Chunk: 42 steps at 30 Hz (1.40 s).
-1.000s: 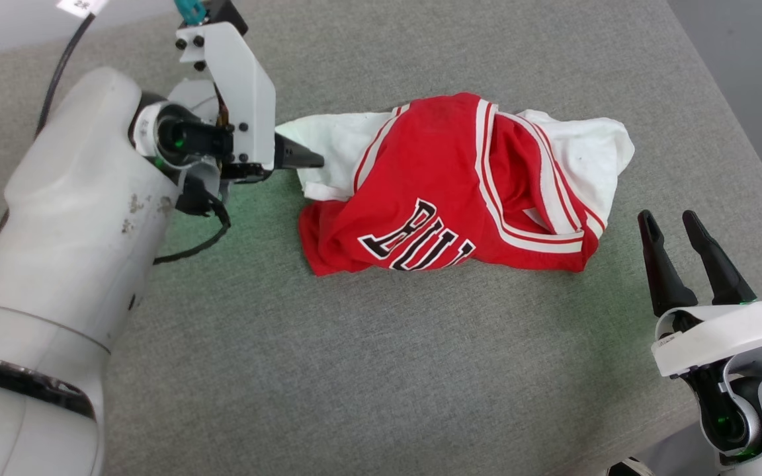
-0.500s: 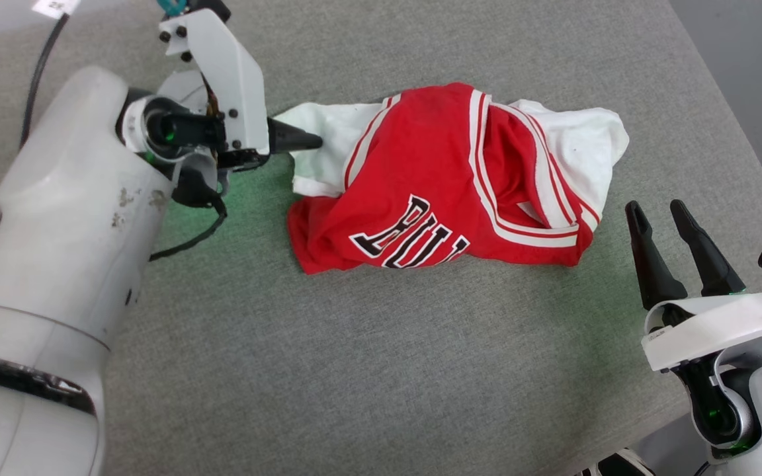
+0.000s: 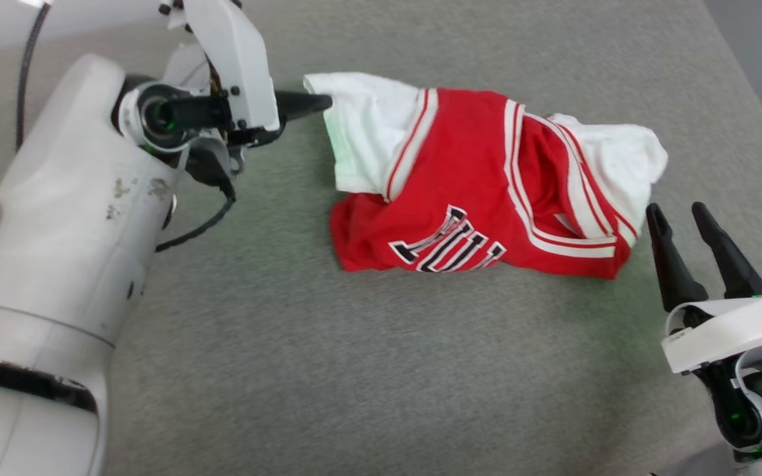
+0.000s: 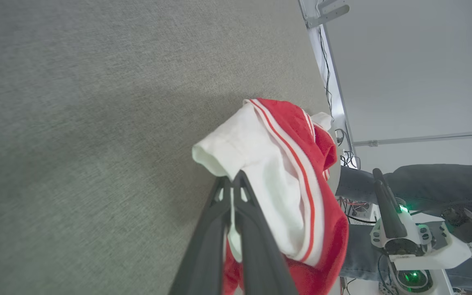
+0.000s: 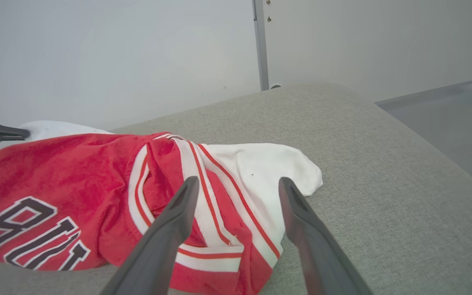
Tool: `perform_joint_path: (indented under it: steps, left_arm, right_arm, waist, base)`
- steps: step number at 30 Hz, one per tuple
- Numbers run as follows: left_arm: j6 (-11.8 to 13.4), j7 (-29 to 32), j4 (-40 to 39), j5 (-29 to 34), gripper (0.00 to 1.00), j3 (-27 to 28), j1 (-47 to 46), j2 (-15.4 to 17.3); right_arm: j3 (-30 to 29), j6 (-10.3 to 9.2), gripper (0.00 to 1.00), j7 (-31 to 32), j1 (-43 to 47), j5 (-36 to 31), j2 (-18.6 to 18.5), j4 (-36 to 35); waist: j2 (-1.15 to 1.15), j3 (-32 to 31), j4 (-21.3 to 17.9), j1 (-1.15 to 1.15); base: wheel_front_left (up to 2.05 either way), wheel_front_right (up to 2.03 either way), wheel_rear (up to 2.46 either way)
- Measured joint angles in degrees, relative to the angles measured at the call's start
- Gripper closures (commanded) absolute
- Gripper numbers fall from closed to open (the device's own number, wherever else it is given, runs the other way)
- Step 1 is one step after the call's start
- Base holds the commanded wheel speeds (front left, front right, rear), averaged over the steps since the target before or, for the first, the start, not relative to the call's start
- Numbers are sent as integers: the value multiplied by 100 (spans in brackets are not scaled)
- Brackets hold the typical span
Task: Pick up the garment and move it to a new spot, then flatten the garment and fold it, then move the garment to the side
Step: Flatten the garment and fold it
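The garment (image 3: 480,178) is a crumpled red shirt with white sleeves, striped trim and black lettering, lying mid-table. My left gripper (image 3: 323,102) is shut on the edge of its left white sleeve, which is pulled taut and raised off the cloth. In the left wrist view the two fingers (image 4: 244,196) meet on a white fold of the garment (image 4: 268,164). My right gripper (image 3: 675,210) stands open just right of the shirt's lower right corner, not touching it. From the right wrist, that gripper (image 5: 239,180) points at the garment (image 5: 76,176) with nothing between its fingers.
The grey fabric-covered table (image 3: 354,370) has free room in front of and behind the shirt. Its right edge (image 3: 745,92) drops to the floor. A black cable (image 3: 24,73) runs by the left arm. What looks like a person's denim-clad leg (image 4: 432,182) is beyond the table.
My left gripper has closed on the white sleeve and lifted its edge, stretching it out. The head camera has shifted. The right gripper stays open in place.
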Motion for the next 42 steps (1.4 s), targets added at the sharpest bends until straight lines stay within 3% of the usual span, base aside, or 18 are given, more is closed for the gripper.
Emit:
perform_joint_path:
  steps: [10, 14, 22, 32, 37, 38, 39, 40, 42]
  left_arm:
    - [-35, -152, -922, -342, 100, 428, 329, 653]
    - [219, -322, -969, -218, 100, 492, 660, 1115]
    - [655, -1069, -682, -14, 100, 705, 1322, 1610]
    - [501, -1920, -221, 405, 100, 519, 1676, 1547]
    - [304, -2137, 20, 622, 100, 355, 1668, 1471]
    - [261, -2193, 41, 624, 80, 358, 1660, 1456]
    - [212, -2241, 56, 626, 51, 355, 1641, 1446]
    - [165, -2318, 53, 642, 5, 345, 1629, 1445]
    - [77, -2490, 15, 675, 0, 321, 1633, 1454]
  right_arm:
    - [-264, 0, 0, 517, 181, -165, -123, -449]
    - [-315, 0, 0, 698, 274, -203, -118, -628]
    - [-345, 0, 0, 927, 275, -248, -133, -840]
    - [-297, 0, 0, 1049, 275, -270, -170, -909]
    - [-286, 0, 0, 1098, 275, -268, -210, -907]
    - [-287, 0, 0, 1105, 276, -269, -214, -906]
    - [-283, 0, 0, 1131, 280, -275, -227, -907]
    - [-276, 0, 0, 1154, 281, -285, -247, -907]
    - [-255, 0, 0, 1203, 281, -292, -294, -910]
  waist:
    - [0, -387, 801, 0]
    - [0, -506, 1134, 0]
    - [0, -622, 1547, 0]
    - [0, -523, 1435, 0]
    - [0, -534, 1395, 0]
    - [0, -549, 1398, 0]
    - [0, -567, 1404, 0]
    - [0, -589, 1413, 0]
    - [0, -635, 1444, 0]
  base:
    - [0, 0, 0]
    - [0, 0, 0]
    - [0, 0, 0]
    - [0, 0, 0]
    - [0, 0, 0]
    - [0, 0, 0]
    - [0, 0, 0]
    - [0, 0, 0]
    - [0, 0, 0]
